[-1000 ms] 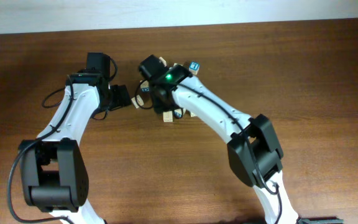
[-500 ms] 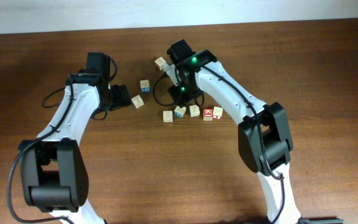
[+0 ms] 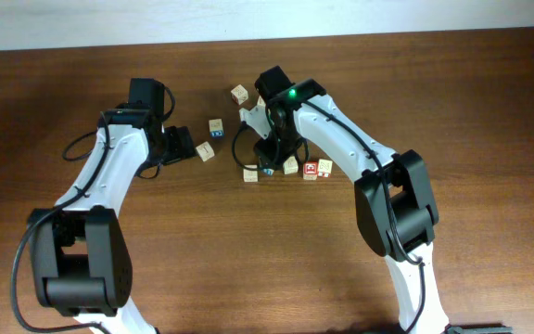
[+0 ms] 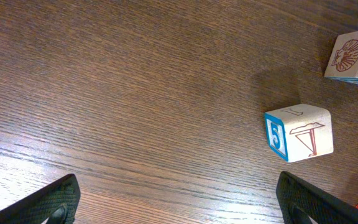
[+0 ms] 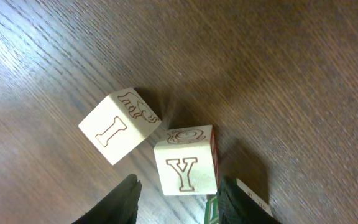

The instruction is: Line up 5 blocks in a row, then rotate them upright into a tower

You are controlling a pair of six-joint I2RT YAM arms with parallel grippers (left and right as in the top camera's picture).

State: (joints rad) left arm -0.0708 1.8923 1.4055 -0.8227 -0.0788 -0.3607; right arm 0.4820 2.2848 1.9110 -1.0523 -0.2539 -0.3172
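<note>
**benchrat:** On the table [image 3: 489,102] right now, where are your blocks and what are the claws doing?

**me:** I'm on the right wrist cam. The right gripper [image 5: 179,182] is low over the wood with its fingers partly spread, and the Y cube [image 5: 185,167] pokes in between the tips. I can see a sliver of bare wood between one finger and the cube. The other finger looks right up against it, but I can't tell if it's actually touching. So it's straddling the cube, not pinching it, as far as I can see. The I cube [image 5: 118,124] sits turned at an angle just beside the Y cube, corners nearly meeting, outside the fingers.

**benchrat:** And the rest?

**me:** From overhead, the blocks [image 3: 290,165] are in a loose row mid-table, right under the right arm. The red-and-white cube [image 3: 311,170] is near the end away from the left arm, with a pale cube [image 3: 324,166] just beside it. Another cube [image 3: 240,93] is off toward the far edge, with one more close beside it, partly hidden by the right arm. The left gripper [image 4: 178,180] is spread wide, with only bare wood between the fingers. The blue-5 cube [image 4: 300,132] sits ahead of it, off to one side and apart from both fingers.
</note>
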